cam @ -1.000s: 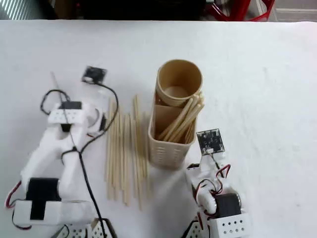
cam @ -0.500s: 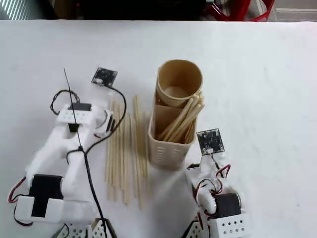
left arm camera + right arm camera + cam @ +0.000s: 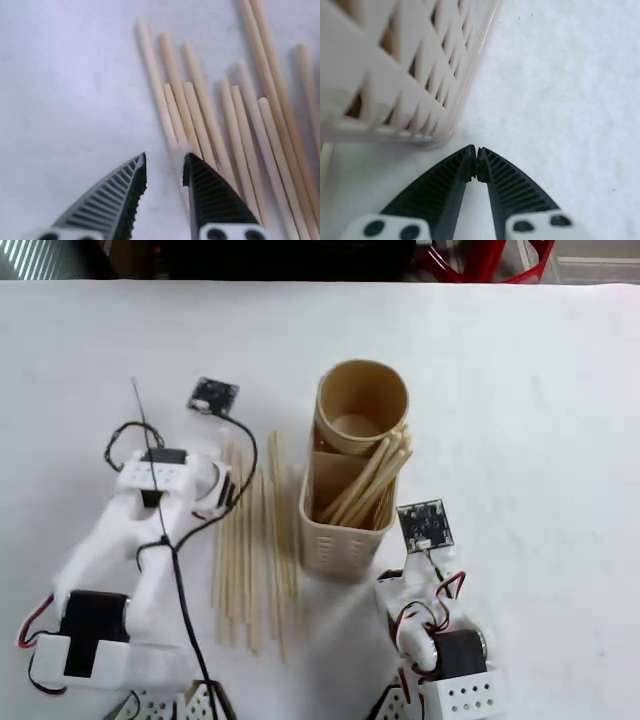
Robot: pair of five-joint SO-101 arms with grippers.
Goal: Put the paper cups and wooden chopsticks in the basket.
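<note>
Chopsticks are lying parallel to the basket's long side; left fingers parted above them, right fingers closed

A white desk spreads across the high view, its surface faintly speckled. Beyond its far edge, at 1 o'clock, a red tubular frame stands on pale floor. At 11 o'clock sits a grey ribbed panel, and a dark band runs along 12 o'clock

Loose chopsticks just beside basket
</note>
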